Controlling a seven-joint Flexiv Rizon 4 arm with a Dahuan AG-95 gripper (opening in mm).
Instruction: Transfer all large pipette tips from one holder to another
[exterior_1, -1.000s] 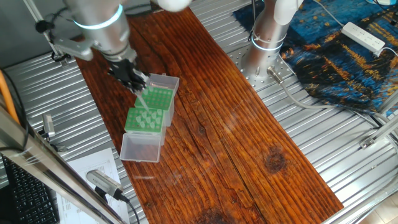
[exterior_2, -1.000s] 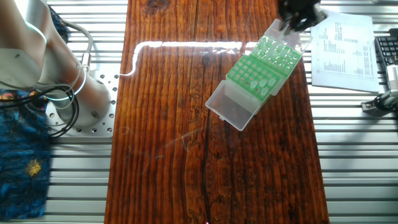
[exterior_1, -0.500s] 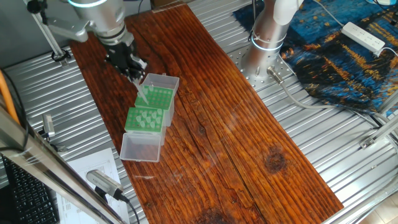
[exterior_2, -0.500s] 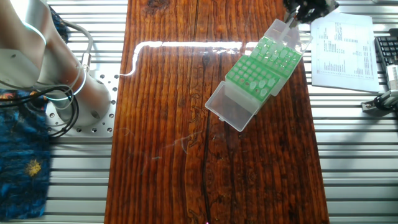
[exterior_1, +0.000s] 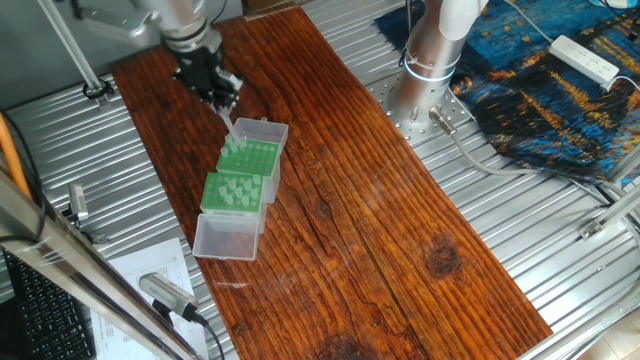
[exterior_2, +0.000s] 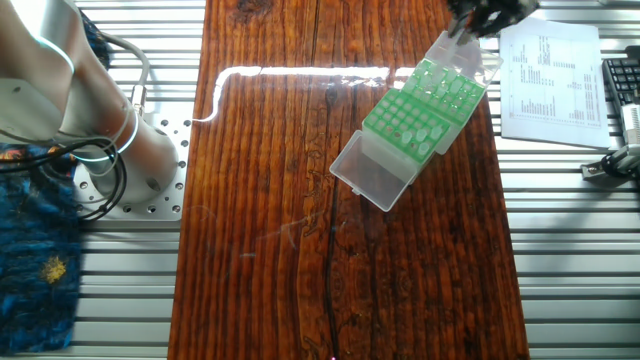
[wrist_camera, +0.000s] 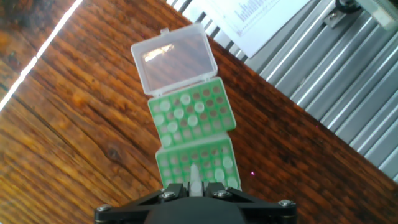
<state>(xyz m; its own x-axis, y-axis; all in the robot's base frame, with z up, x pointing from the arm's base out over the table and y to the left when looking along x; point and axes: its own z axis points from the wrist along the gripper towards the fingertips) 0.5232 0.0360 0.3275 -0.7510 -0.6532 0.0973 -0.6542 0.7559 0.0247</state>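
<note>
My gripper (exterior_1: 222, 100) (exterior_2: 468, 22) is shut on one large pipette tip (exterior_1: 229, 127) (wrist_camera: 194, 177), a pale cone that hangs point down above the holders. In the hand view the tip sits pinched between the two black fingers (wrist_camera: 214, 188). Below lie two green holders end to end. One holder (exterior_1: 255, 156) (wrist_camera: 198, 163) is right under the hand and carries a few tips. The other holder (exterior_1: 236, 192) (wrist_camera: 193, 112) has several tips (wrist_camera: 185, 99) standing in it. Each has a clear lid (exterior_1: 225, 238) (wrist_camera: 174, 59) folded open.
The holders lie on a dark wooden board (exterior_1: 380, 230) over a ribbed metal table. A printed sheet (exterior_2: 550, 70) and a keyboard (exterior_2: 622, 90) are beside the board. The arm's base (exterior_1: 430, 60), a blue cloth (exterior_1: 540, 90) and a power strip (exterior_1: 585, 58) are on the far side.
The gripper has risen and moved over the holder nearer the board's far end, carrying the pipette tip up with it. The holders have not moved.
</note>
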